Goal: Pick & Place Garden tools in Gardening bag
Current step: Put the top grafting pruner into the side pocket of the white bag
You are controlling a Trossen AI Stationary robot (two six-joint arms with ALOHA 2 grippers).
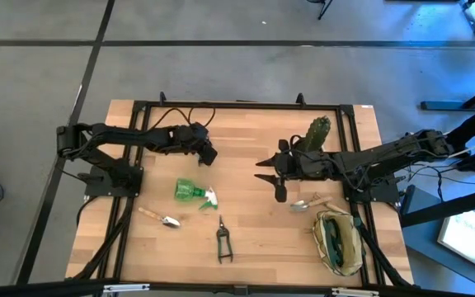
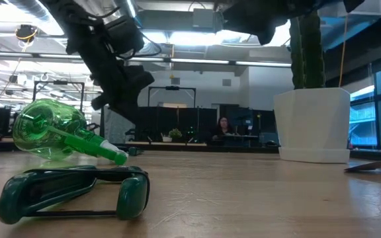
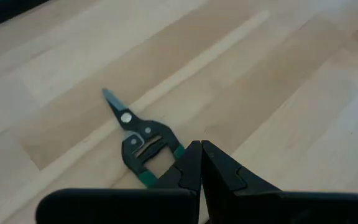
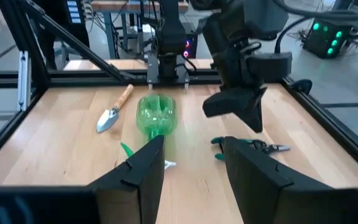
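A green spray bottle (image 1: 192,191) lies on its side mid-table, its white nozzle toward the near right. Black pruning shears (image 1: 223,241) with green grips lie flat near the front edge, and also show in the left wrist view (image 3: 138,140). One wooden-handled trowel (image 1: 162,219) lies left of the bottle, another (image 1: 308,203) lies beside the olive gardening bag (image 1: 339,241) at the near right. My left gripper (image 1: 209,154) hangs shut above the table, beyond the bottle, touching nothing. My right gripper (image 4: 194,168) is open and empty, hovering right of the bottle.
A cactus in a white pot (image 1: 318,132) stands at the far right, just behind my right arm. Dark things show inside the bag. The black frame rail (image 1: 246,105) runs around the table. Bare wood lies between the two grippers.
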